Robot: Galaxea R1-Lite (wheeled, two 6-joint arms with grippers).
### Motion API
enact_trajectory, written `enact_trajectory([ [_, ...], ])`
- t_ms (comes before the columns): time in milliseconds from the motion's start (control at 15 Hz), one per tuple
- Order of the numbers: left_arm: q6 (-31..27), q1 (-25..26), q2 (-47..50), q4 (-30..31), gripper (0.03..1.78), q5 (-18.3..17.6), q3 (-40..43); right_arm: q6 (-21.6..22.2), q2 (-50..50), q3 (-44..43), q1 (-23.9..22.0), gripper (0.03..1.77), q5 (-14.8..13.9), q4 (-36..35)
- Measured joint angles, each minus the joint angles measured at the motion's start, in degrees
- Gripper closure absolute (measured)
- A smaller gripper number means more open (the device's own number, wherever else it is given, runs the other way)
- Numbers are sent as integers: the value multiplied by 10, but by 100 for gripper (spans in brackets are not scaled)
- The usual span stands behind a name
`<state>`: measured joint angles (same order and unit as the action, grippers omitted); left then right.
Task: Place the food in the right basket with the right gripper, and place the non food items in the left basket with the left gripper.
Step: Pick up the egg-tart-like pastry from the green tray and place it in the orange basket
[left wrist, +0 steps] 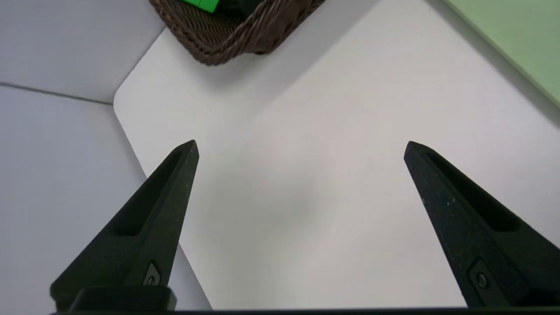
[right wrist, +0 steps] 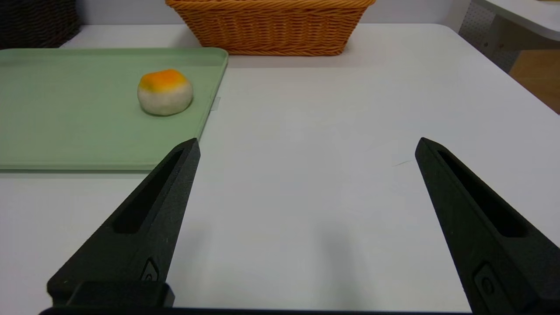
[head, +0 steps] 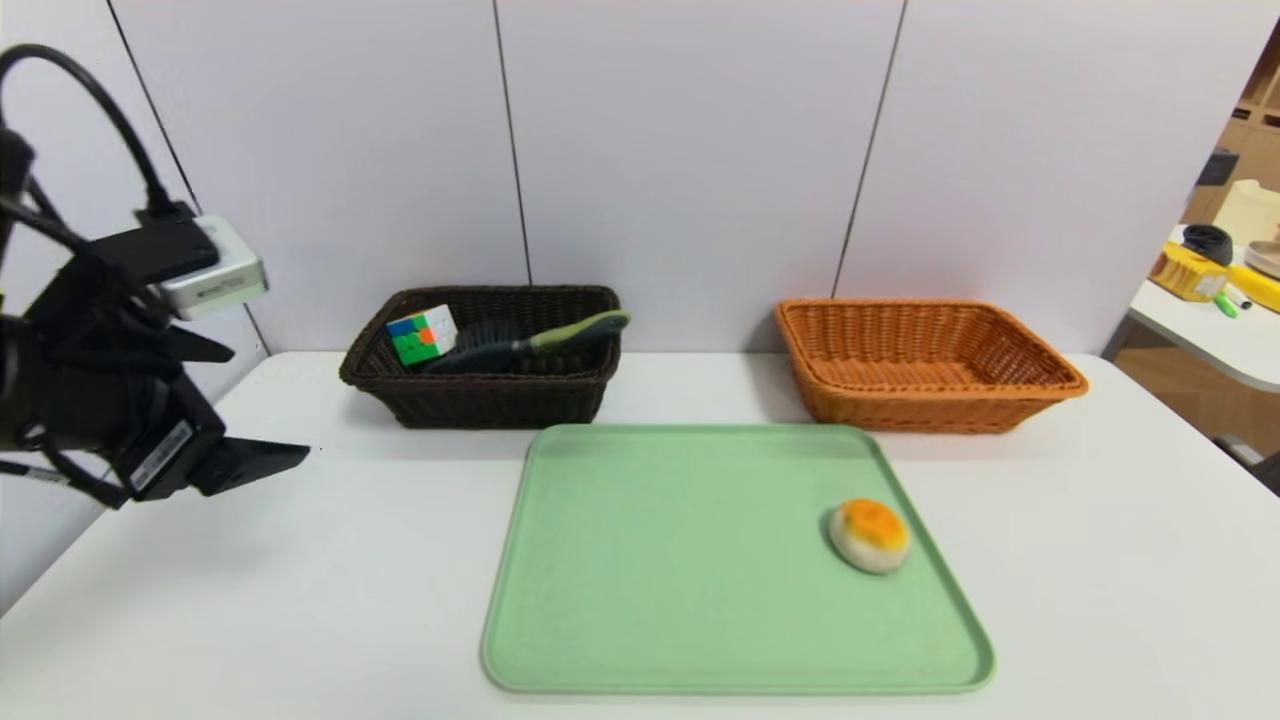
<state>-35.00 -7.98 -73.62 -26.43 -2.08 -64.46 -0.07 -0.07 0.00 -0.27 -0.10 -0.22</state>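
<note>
Bun (head: 869, 535) lay at tray (head: 700, 560) lower right; cube (head: 422, 334) and brush (head: 535, 342) sat inside dark basket (head: 485, 395), upper centre-left.

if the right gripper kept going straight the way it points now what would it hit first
Probably nothing soon: the open right gripper points over bare white table. The bun on the green tray lies off to one side of that line, and the orange basket stands far ahead, slightly aside.

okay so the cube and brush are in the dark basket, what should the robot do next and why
Probably move the right claw, open and low over bare table, toward the bun, the only item on the green tray. The orange basket is empty. The left claw is open, off to the side.
</note>
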Motion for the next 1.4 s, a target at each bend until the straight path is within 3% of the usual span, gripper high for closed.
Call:
enact_trajectory([
  [333, 117, 2, 177, 33, 12, 4, 145, 0, 0, 0, 0, 10, 0, 0],
  [667, 162, 32, 315, 225, 12, -3, 313, 0, 0, 0, 0, 10, 0, 0],
  [800, 163, 56, 354, 264, 12, -31, 350, 0, 0, 0, 0, 10, 0, 0],
  [1067, 160, 122, 431, 276, 12, -117, 407, 0, 0, 0, 0, 10, 0, 0],
  [1400, 156, 135, 533, 275, 12, -128, 471, 0, 0, 0, 0, 10, 0, 0],
])
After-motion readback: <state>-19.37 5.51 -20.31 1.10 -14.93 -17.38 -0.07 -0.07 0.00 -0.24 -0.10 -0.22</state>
